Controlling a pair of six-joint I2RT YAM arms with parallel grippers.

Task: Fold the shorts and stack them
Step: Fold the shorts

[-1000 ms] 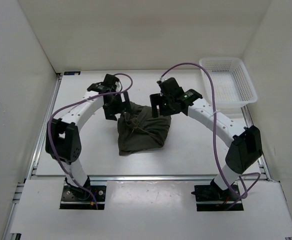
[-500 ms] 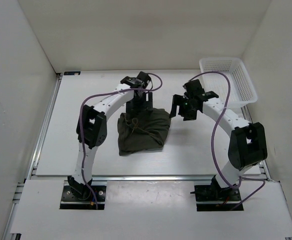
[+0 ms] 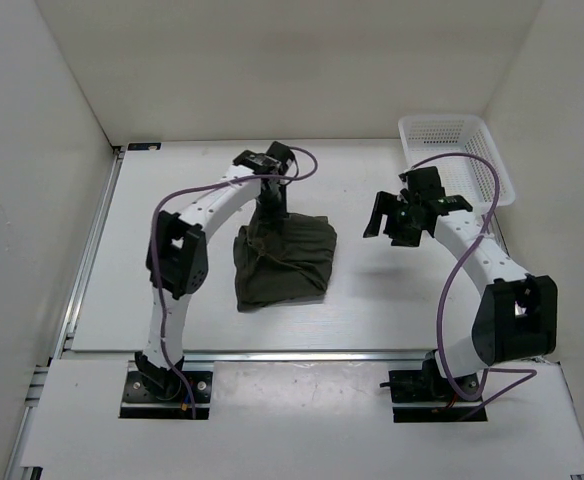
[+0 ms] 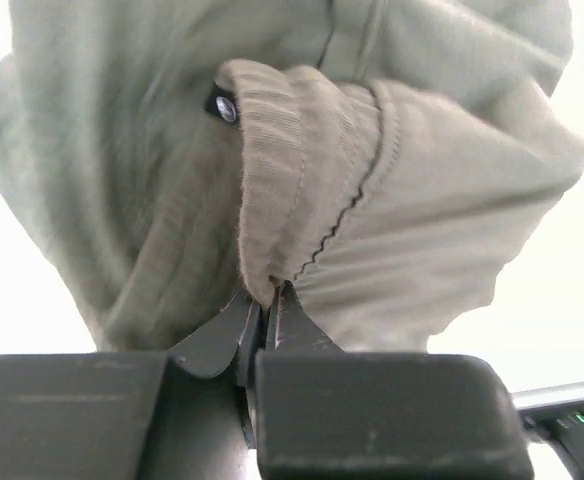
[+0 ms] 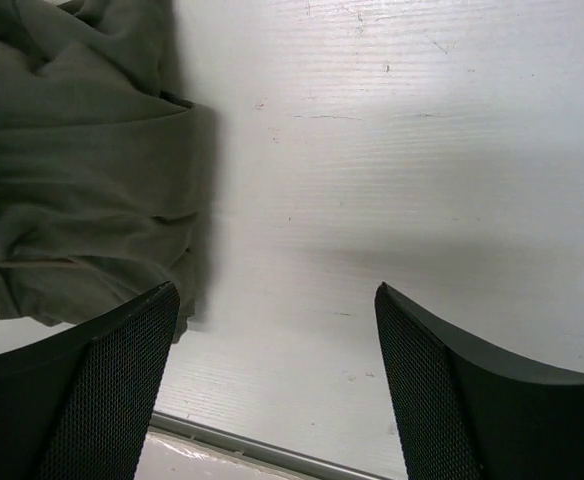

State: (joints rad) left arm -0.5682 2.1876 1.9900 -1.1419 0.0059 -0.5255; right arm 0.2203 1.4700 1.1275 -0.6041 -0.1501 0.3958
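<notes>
Shorts: dark olive-green soft cloth shorts [image 3: 284, 262] bunched on the tabletop [image 3: 392, 295], left of the white plastic mesh basket [image 3: 459, 160].
Left gripper [image 4: 269, 300]: clamped on their waistband.
Right gripper [image 5: 277, 290]: apart, released, now nearer the basket.
Meaning: fold likely continues with 1 arm.

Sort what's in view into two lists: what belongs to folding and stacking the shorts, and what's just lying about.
Belongs to the job:
shorts, bunched mid-table
left gripper, jaws shut on a fold of the cloth
right gripper, jaws open, beside the shorts and holding nothing

Just lying about, as far as I can tell:
white mesh basket, far right corner
table itself
</notes>
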